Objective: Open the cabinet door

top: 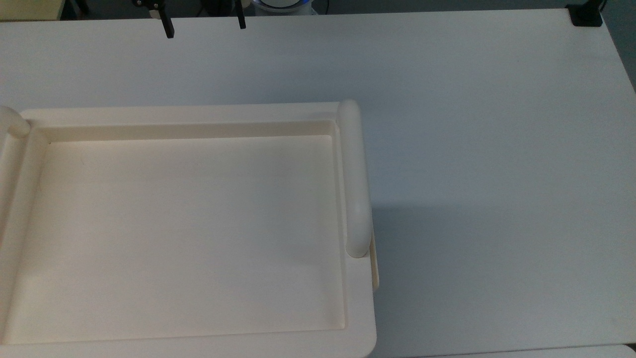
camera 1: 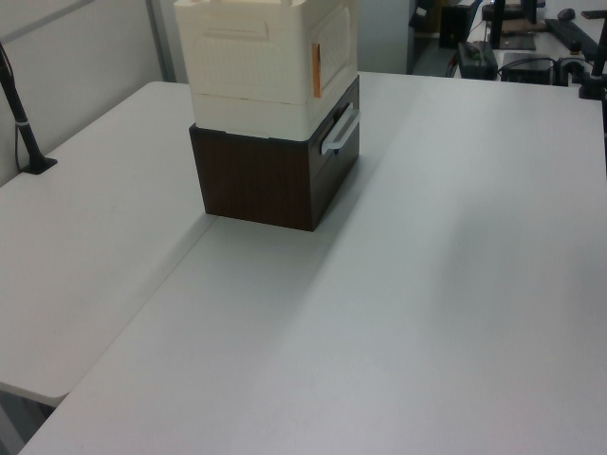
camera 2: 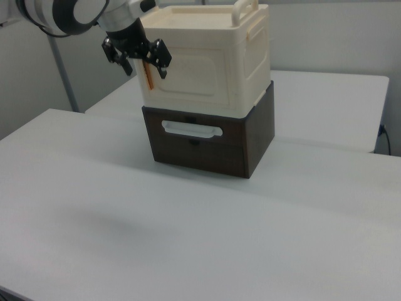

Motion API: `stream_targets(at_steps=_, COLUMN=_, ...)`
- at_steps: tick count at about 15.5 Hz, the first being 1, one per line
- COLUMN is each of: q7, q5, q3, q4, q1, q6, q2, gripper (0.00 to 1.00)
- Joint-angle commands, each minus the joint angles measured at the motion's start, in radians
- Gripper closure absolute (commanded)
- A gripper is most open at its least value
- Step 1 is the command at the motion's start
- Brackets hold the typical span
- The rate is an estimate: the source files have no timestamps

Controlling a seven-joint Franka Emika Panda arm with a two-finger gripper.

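Note:
The cream cabinet [camera 2: 250,63] stands on a dark brown drawer box [camera 2: 207,141]. Its tray-like top [top: 189,223] has thick rounded bars at the sides. The cabinet door [camera 2: 188,78] is the recessed front panel in the right view, lying flush and shut, with an orange strip [camera 2: 148,76] at its left edge. In the left view the cabinet door [camera 1: 337,52] faces right. My gripper [camera 2: 141,61] hangs open in front of the door's upper left corner in the right view. In the top view the gripper [top: 204,26] sits at the far table edge, apart from the cabinet.
The brown box has a white drawer handle [camera 2: 191,130] below the door. A wide white table [top: 497,149] stretches to the top view's right of the cabinet. A black post [camera 1: 24,133] stands at the left view's left edge.

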Motion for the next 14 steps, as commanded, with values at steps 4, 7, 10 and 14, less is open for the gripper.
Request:
stream_targets(at_steps=4, q7=-0.009, q5=0.035, q3=0.066, q4=-0.02, q1=0.015, q6=0.189, q2=0.02, gripper=0.3)
stream_targets(at_steps=7, q7=-0.009, q5=0.037, q3=0.089, q4=-0.018, q1=0.015, q6=0.243, q2=0.049, gripper=0.33)
stream_targets(at_steps=10, q7=-0.007, q5=0.049, q3=0.093, q4=-0.018, q1=0.042, q6=0.326, q2=0.083, gripper=0.35)
stream_targets(at_steps=14, q7=0.033, q5=0.049, q3=0.094, q4=-0.014, q1=0.067, q6=0.4, q2=0.118, gripper=0.35)
